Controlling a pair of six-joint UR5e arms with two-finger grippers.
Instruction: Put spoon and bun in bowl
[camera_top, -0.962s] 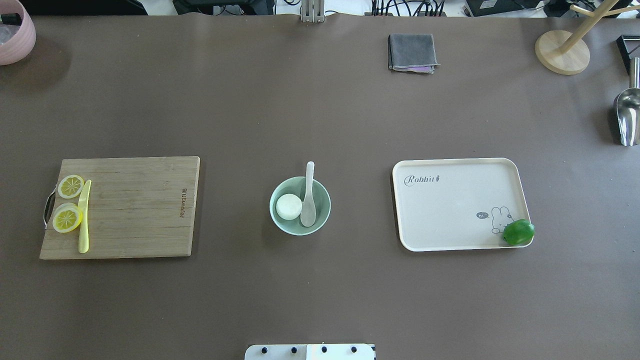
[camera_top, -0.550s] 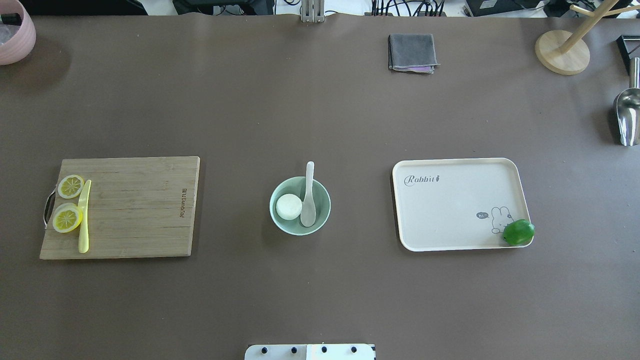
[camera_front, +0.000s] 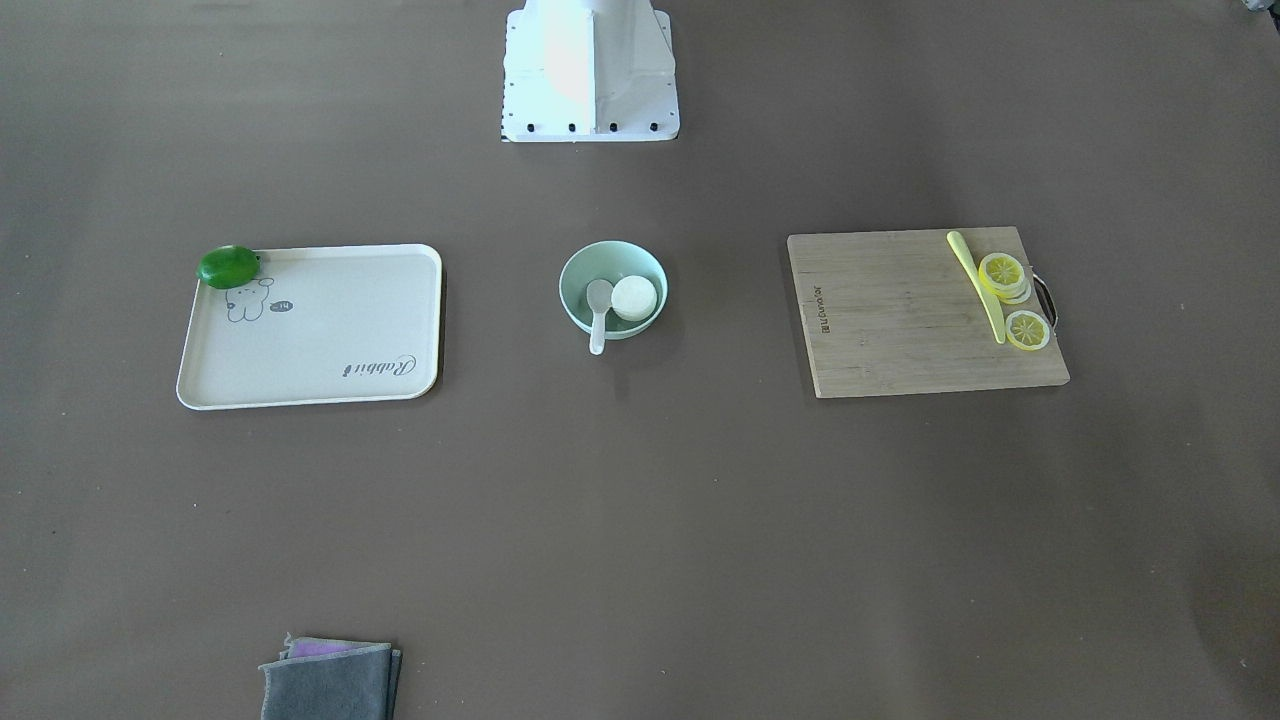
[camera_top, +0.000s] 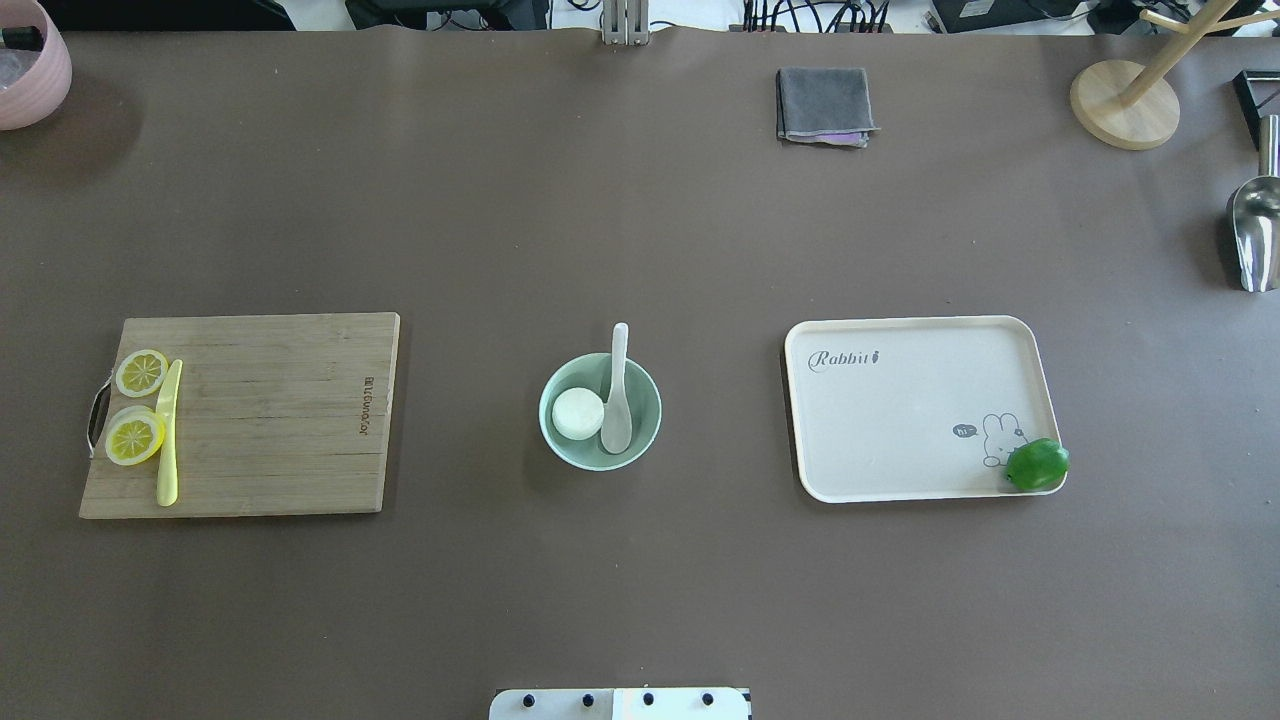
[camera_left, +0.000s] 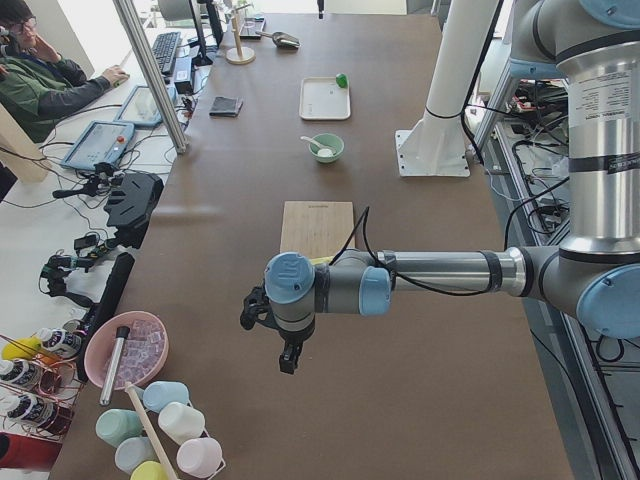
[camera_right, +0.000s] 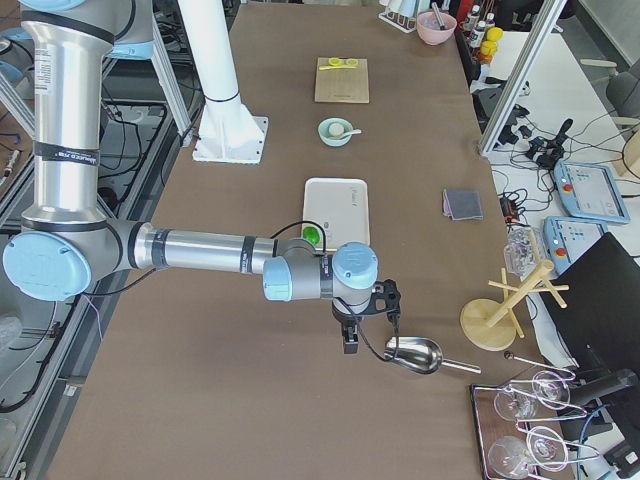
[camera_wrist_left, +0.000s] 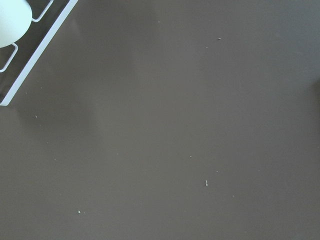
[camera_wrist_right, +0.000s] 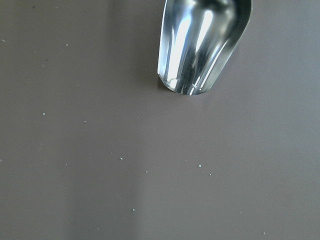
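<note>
The mint-green bowl (camera_top: 647, 432) stands at the table's middle. The white bun (camera_top: 578, 412) lies in its left half, flat underside up. The white spoon (camera_top: 617, 400) lies in the bowl beside the bun, its handle sticking out over the far rim. The front view shows the same bowl (camera_front: 575, 265), bun (camera_front: 634, 297) and spoon (camera_front: 598, 305). My left gripper (camera_left: 285, 355) shows only in the left side view, far from the bowl, and my right gripper (camera_right: 350, 340) only in the right side view, near a metal scoop. I cannot tell whether either is open or shut.
A wooden cutting board (camera_top: 270, 420) with lemon slices (camera_top: 135, 436) and a yellow-green knife (camera_top: 168, 430) lies on the left. A cream tray (camera_top: 900, 420) with a green fruit (camera_top: 1037, 465) lies on the right. A grey cloth (camera_top: 824, 104), a metal scoop (camera_top: 1255, 230) and a pink bowl (camera_top: 30, 70) sit farther off.
</note>
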